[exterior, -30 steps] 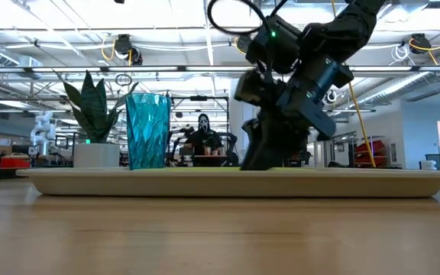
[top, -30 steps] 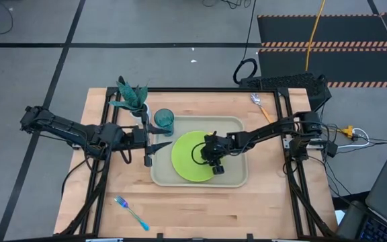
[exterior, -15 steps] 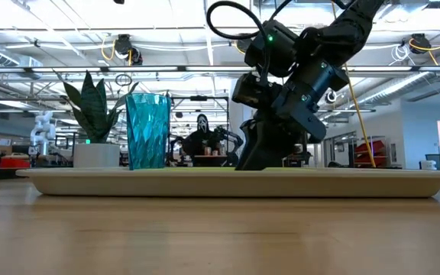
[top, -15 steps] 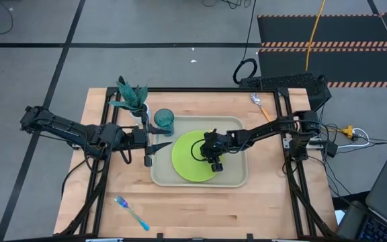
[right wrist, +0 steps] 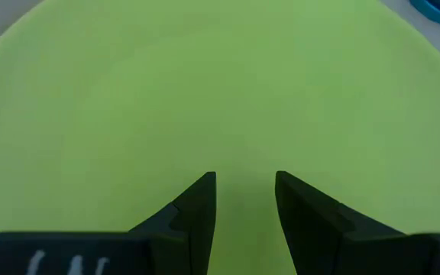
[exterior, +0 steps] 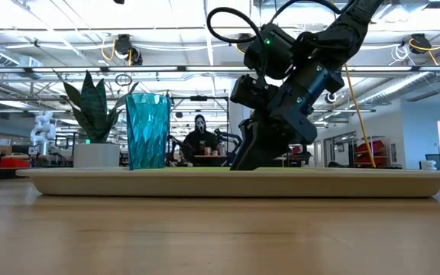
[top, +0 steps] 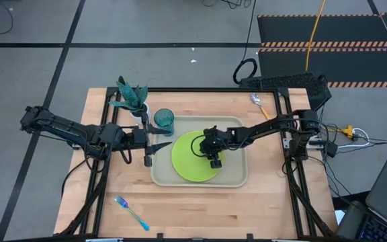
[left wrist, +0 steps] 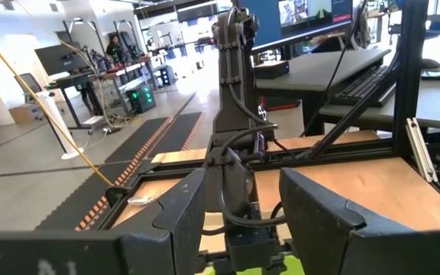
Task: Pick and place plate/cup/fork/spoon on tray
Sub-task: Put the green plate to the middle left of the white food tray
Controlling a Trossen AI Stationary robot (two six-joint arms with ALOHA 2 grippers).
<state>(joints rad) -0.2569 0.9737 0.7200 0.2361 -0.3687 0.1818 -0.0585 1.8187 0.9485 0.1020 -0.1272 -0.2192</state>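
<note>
High view: smooth round lime-green plate (top: 192, 156) lies in the rounded beige tray (top: 237, 176); right hand (top: 215, 163) hovers above, fingers parted, empty.

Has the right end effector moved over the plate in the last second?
Yes. The right end effector slid toward the plate's centre, away from the tray's right rim.

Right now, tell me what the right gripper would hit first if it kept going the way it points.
The plate: the right gripper, fingers apart and empty, points down at its green face, which lies in the tray. How close it already is, I cannot tell.
</note>
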